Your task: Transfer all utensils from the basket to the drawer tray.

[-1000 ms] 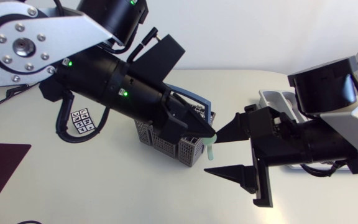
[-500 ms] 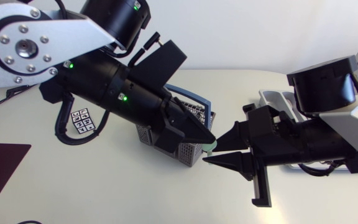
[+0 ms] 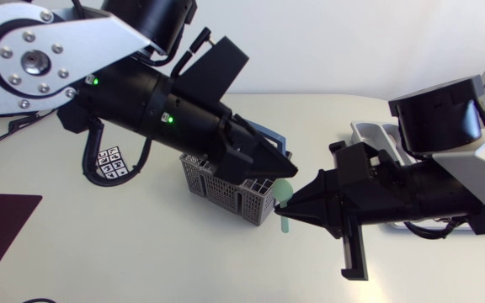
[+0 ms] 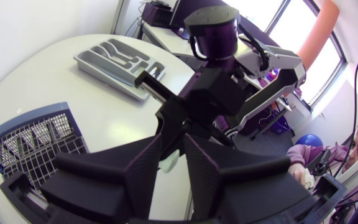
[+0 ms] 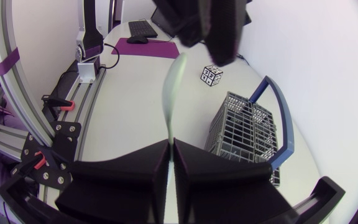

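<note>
Surrounding the gripped spoon (image 3: pixel 284 194): basket (image 3: pixel 217 189), marker cube (image 3: pixel 112 162), drawer tray (image 3: pixel 369 133).

R gripper (image 5: pixel 169 158) clamped on pale green utensil (image 5: pixel 171 93); its far end at L gripper (image 5: pixel 213 28). Wire basket (image 5: pixel 244 134), blue handle, stands beside on table (image 5: pixel 129 112); marker cube (image 5: pixel 211 75) beyond.

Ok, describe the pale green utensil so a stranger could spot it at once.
Find the grey wire basket mid-table. Just off its corner nearest the right arm, the left claw and right claw meet, and the utensil is the slim piece between them. It is the only pale green thing among black claws and grey wire.
</note>
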You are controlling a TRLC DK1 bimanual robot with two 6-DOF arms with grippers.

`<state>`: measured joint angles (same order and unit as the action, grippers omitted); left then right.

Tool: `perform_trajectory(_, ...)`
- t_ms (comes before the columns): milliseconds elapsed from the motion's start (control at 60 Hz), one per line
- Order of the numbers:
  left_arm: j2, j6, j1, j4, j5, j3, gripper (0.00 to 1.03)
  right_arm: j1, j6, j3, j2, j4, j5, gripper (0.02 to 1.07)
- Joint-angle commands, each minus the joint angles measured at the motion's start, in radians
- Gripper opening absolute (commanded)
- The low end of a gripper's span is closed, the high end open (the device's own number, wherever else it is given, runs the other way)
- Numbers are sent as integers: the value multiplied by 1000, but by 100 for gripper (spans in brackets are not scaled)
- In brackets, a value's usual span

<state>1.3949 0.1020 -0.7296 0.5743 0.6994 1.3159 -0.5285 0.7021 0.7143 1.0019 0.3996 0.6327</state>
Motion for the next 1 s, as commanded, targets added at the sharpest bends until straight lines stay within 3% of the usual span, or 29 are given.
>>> perform_trajectory(0, 13, -61, 15, -51, 8, 32, 61, -5, -23, -21, 12, 10, -1, 8)
perform_trajectory(100, 21, -110, 45, -97, -29, 54, 69, 9, -12, -30, 6, 22, -8, 7)
perform_trajectory(233, 24, -174, 136, -162, -84, 69, 69, 102, 50, -32, -20, 74, -7, 7)
perform_trajectory(300, 29, -176, 170, -169, -164, 74, 69, 170, 96, -29, -34, 111, -7, 8)
perform_trajectory(600, 55, -116, 306, -160, -310, 25, 69, 717, 459, -24, 27, 179, -14, 8)
perform_trajectory(783, 88, -82, 383, -149, -345, -3, 68, 1067, 728, 22, 215, 140, -11, 8)
perform_trajectory(983, 96, -54, 406, -148, -396, -24, 68, 1263, 890, 65, 391, -24, -67, 8)
